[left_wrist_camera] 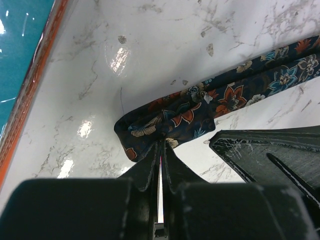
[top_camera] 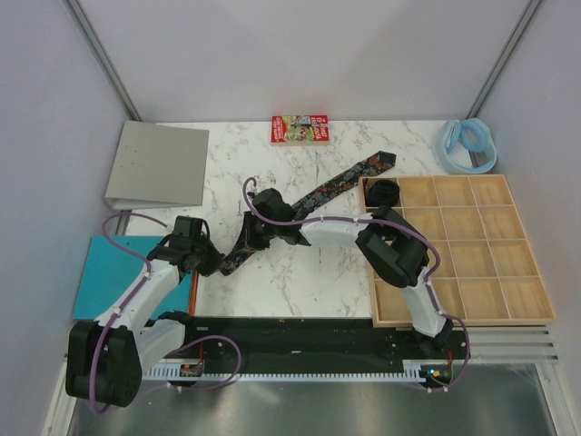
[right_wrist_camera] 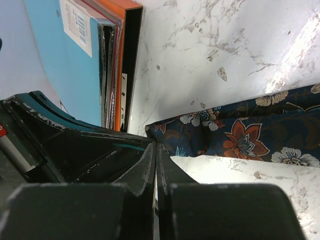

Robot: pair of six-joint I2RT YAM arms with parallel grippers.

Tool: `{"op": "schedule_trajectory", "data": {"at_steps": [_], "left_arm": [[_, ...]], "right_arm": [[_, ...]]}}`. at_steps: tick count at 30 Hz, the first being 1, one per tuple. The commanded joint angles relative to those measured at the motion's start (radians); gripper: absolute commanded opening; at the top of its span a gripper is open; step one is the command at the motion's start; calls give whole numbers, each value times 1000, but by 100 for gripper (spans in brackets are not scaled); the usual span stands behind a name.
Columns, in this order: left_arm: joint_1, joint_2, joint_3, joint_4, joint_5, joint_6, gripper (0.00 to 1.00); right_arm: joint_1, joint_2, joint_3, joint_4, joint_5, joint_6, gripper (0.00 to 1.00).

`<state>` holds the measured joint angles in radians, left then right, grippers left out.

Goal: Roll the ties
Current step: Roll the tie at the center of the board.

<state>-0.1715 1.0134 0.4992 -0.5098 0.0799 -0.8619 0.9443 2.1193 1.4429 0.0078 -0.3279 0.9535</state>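
A dark floral tie point(top_camera: 340, 186) lies diagonally across the marble table, from near the wooden tray down to the left. Its near end is doubled over point(left_wrist_camera: 150, 131). My left gripper point(left_wrist_camera: 162, 144) is shut, pinching that doubled end at its edge; from above it sits at the strip's lower left tip point(top_camera: 211, 262). My right gripper point(right_wrist_camera: 157, 146) is shut on the same tie point(right_wrist_camera: 250, 135) right beside it, fingers almost touching the left ones point(top_camera: 250, 238). A second tie, rolled into a dark coil point(top_camera: 383, 193), sits in the tray's far left compartment.
The wooden compartment tray point(top_camera: 472, 263) fills the right side. A grey binder point(top_camera: 159, 163) lies far left, a teal and orange book point(top_camera: 118, 272) near left, close to my left gripper. A red printed box point(top_camera: 299, 129) and a pale blue ring point(top_camera: 467, 143) are at the back.
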Motion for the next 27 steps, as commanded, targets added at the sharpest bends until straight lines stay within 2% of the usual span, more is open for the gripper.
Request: {"op": "schedule_trajectory", "data": {"at_steps": [1,24,26,27], "left_arm": [[3,20,-25,68,-8,24,6],[3,19,-74,85,-14,27,5],[3,-5,-67,73,-11,30,7],[3,-18,-62,67,-9,34,12]], "right_arm": [[-1,14,5,52,-17,-7,4],[-4,111,-82,130,-7,-1,2],[-4,111,-93,129,-5,-2,2],[-4,110,-95,129,-2,-2,2]]}}
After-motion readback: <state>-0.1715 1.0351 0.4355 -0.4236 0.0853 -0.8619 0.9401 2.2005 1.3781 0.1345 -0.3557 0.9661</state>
